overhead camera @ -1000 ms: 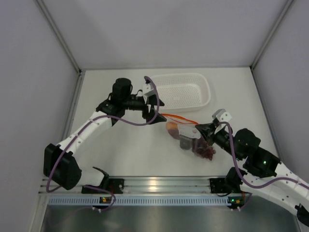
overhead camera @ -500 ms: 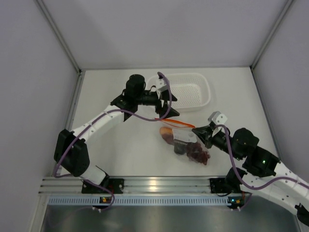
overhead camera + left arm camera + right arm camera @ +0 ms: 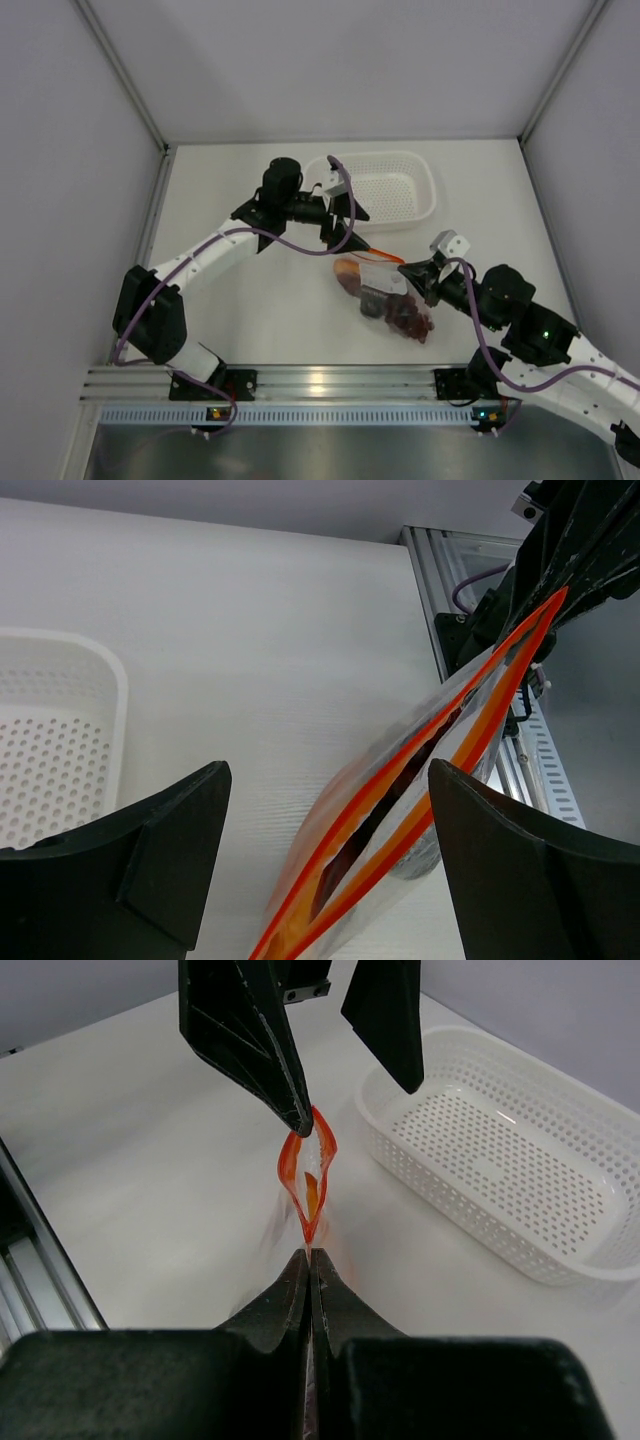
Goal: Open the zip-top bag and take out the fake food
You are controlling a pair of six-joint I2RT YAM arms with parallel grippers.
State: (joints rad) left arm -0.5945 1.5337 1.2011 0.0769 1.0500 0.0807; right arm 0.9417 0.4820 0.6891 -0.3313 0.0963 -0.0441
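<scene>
Currently, the right gripper (image 3: 308, 1260) is clamped fully shut on one end of the orange-red zip strip (image 3: 306, 1175) of the zip-top bag (image 3: 388, 292). The left gripper (image 3: 344, 226) stands wide open and holds nothing. Its fingers straddle the strip's opposite end, with one fingertip (image 3: 280, 1095) right at the strip; whether it touches cannot be told. The strip's two sides are slightly parted. The bag lies between the two arms, just in front of the white basket (image 3: 432, 185), with the fake food (image 3: 405, 316) inside it.
</scene>
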